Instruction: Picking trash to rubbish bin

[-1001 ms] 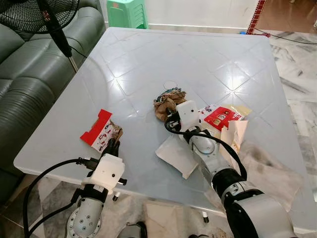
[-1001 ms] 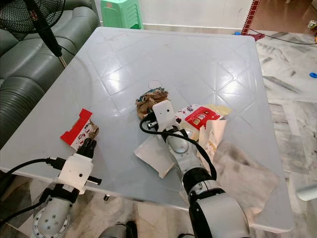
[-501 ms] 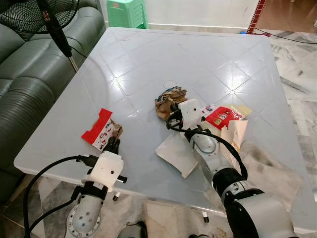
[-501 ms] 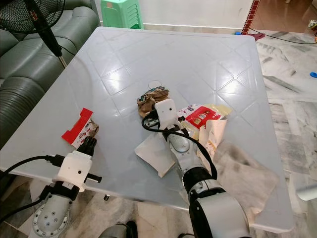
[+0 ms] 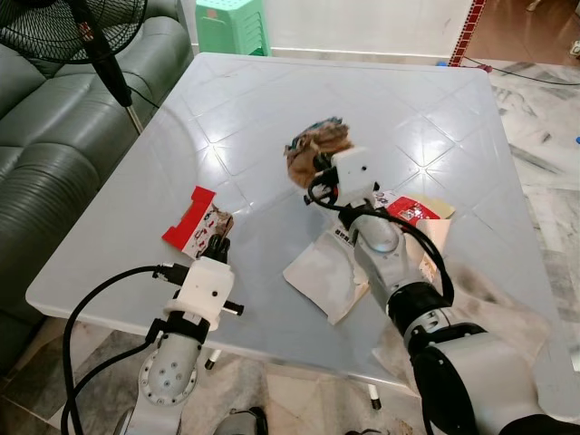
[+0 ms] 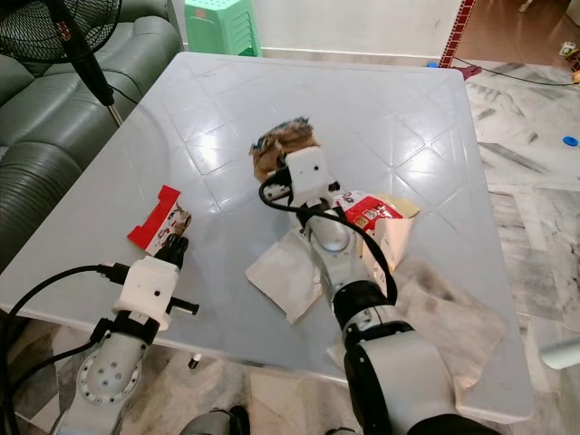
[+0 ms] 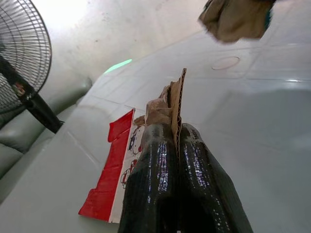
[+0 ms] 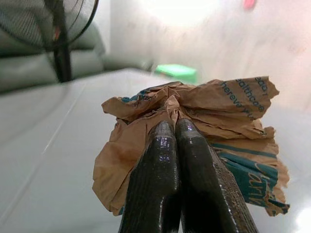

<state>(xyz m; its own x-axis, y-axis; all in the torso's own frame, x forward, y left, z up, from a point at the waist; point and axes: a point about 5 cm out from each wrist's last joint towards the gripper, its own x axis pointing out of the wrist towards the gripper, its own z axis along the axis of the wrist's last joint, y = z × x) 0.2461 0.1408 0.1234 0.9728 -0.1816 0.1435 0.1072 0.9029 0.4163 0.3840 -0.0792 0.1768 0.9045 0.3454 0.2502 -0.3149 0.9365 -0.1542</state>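
Right gripper (image 8: 174,127) pinches my crumpled paper bag (image 8: 204,126) (light, soft, crushable) by a fold; left gripper (image 7: 176,131) nips the cardboard scrap (image 7: 176,104).

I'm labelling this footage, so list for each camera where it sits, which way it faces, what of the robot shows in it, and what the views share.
Left eye view: on the head, facing forward and down at the white table; both silver arms show.
Right eye view: the same scene, offset slightly sideways.
Left wrist view: along the left gripper, pinching a cardboard edge of the red and white carton.
Right wrist view: along the right gripper, shut on crumpled brown paper.
Shared: the fan and the brown paper.
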